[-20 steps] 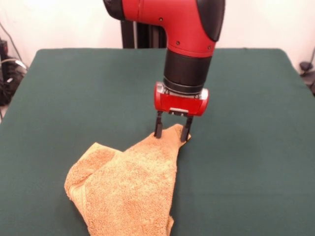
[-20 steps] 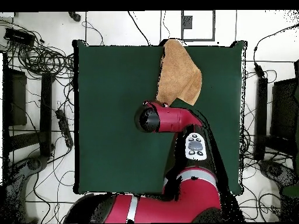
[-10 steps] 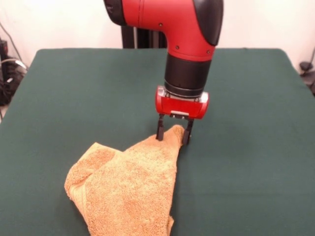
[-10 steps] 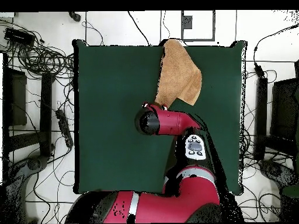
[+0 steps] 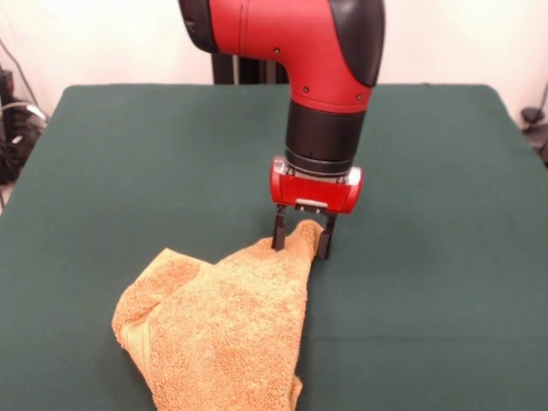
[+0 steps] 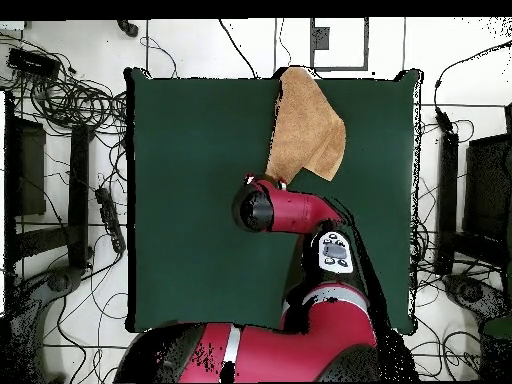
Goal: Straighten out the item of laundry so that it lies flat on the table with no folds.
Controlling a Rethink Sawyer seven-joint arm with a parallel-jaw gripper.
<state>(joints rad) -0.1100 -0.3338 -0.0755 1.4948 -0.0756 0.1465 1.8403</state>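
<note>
Since the earlier frame, we are seeing the gripper (image 5: 300, 241) easing slightly lower over the towel (image 5: 224, 321). Its fingers are standing apart, straddling the corner peak at the towel's 1 o'clock without pinching it. The towel is lying folded on the table (image 5: 128, 163), so we judge a grasp imminent.

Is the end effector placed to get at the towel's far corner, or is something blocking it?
Probably yes. The end effector already straddles the towel's raised corner, one finger on each side, still open. Nothing else on the table stands in the way.
</note>
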